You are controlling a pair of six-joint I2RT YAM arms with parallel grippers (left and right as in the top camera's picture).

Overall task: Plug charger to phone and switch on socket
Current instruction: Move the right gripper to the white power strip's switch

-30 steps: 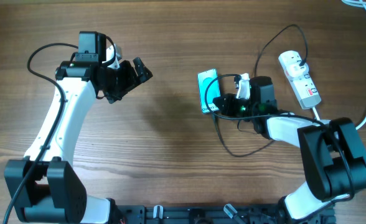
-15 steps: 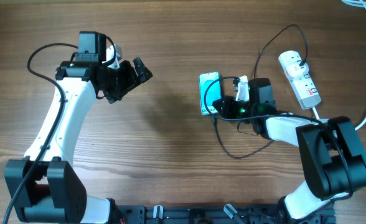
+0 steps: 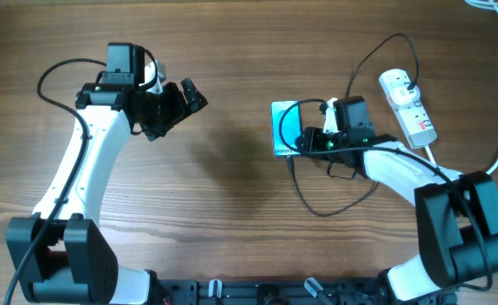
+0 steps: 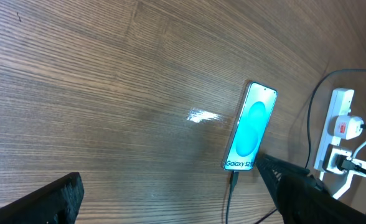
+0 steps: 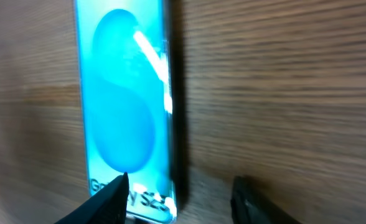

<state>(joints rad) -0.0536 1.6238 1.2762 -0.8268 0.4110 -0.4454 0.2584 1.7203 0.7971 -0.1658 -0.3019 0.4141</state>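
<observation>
**Right claw parted over the phone's lower end**

Position: the phone (image 3: 281,127) lies flat on the wooden table (image 3: 232,212), right of centre. The right gripper (image 3: 303,141) sits over its lower right corner. In the right wrist view, the right gripper (image 5: 180,202) has its fingers apart. One fingertip (image 5: 116,198) overlaps the printed "Galaxy" end of the phone (image 5: 124,112), and the other is over bare wood beside it. It grips nothing.

The left gripper (image 3: 194,95) is well apart to the left, spread wide and empty.

The charger (image 3: 317,208) loops across the table as a thin black cable. In the left wrist view, the charger (image 4: 231,194) reaches the phone's lower short edge. I cannot tell whether the connector is seated.

The socket (image 3: 408,106) lies to the right of the phone, clear of both claws.

Materials and shapes:
- The phone is a slim, glossy rectangle with a glowing teal screen that shows a glare streak.
- The table has brown, fine, straight grain.
- The socket is smooth white plastic with rounded ends, and its small switch looks red in the left wrist view.
</observation>
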